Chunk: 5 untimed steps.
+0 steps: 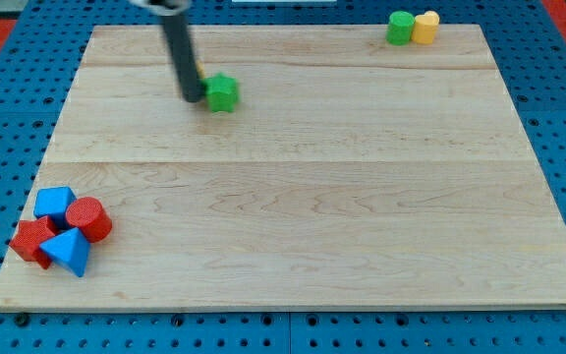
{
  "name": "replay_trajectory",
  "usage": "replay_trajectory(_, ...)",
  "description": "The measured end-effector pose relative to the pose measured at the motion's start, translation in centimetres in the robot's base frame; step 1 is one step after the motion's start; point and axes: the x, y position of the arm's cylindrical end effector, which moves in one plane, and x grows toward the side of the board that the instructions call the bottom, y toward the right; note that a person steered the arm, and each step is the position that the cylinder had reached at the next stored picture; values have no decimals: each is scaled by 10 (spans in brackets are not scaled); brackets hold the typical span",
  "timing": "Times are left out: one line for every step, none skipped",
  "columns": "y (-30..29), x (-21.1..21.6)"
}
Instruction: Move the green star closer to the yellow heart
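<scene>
Broadly, the wooden worktop (293, 206) spanned the view, with a cluster of red and blue blocks (62, 231) at its near left corner. Far right sat a green block (399, 28) touching the yellow heart (425, 27). The green star (222, 92), far left of centre, looked light, rigid and easily slid; pushing its left face seemed best. No claw existed: my tip (194, 98) rested just left of the star, apparently touching.
</scene>
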Motion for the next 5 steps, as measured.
replay_trajectory(88,-1)
replay_trajectory(91,-1)
replay_trajectory(78,-7)
replay_trajectory(144,-9)
replay_trajectory(232,-14)
